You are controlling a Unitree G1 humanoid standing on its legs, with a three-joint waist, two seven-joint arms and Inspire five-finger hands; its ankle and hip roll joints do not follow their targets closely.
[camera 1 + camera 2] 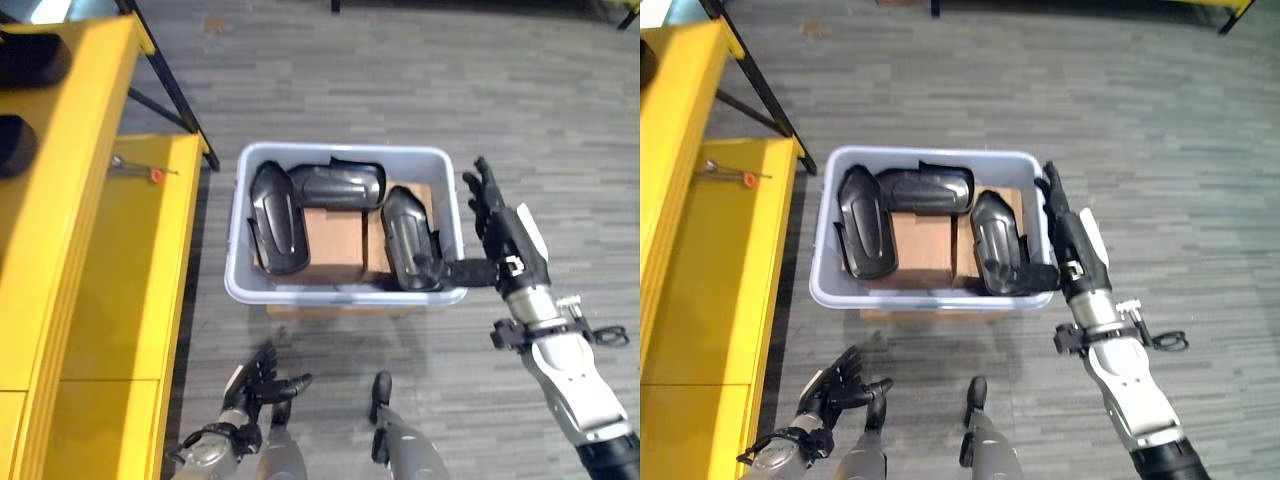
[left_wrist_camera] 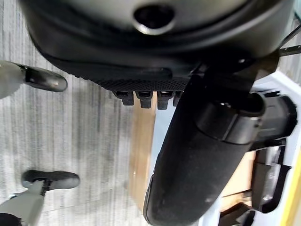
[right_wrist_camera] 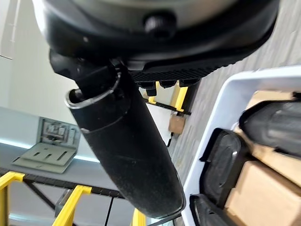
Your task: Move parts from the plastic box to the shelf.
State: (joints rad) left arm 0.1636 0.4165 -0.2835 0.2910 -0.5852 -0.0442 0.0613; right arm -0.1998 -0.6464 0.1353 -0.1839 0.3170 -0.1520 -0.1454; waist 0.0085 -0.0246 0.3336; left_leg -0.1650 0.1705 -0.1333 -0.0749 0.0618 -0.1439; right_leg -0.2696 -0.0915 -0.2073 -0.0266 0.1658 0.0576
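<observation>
1. My right hand stands at the 3 o'clock wall of the pale grey plastic box, fingers straight and apart, thumb reaching in toward the nearest glossy black moulded part — set to grasp it, I judge.
2. Two more curved black shells lie at 9 and 12 o'clock on brown cardboard blocks.
3. My left hand hangs low at 7 o'clock, relaxed, empty.
4. The yellow metal shelf waits at 9 o'clock.

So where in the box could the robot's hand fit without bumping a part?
In the plastic box, bare cardboard shows between the left part and right part, below the top part. The walls are crowded. The right hand waits open outside; the left hand hangs low.
</observation>
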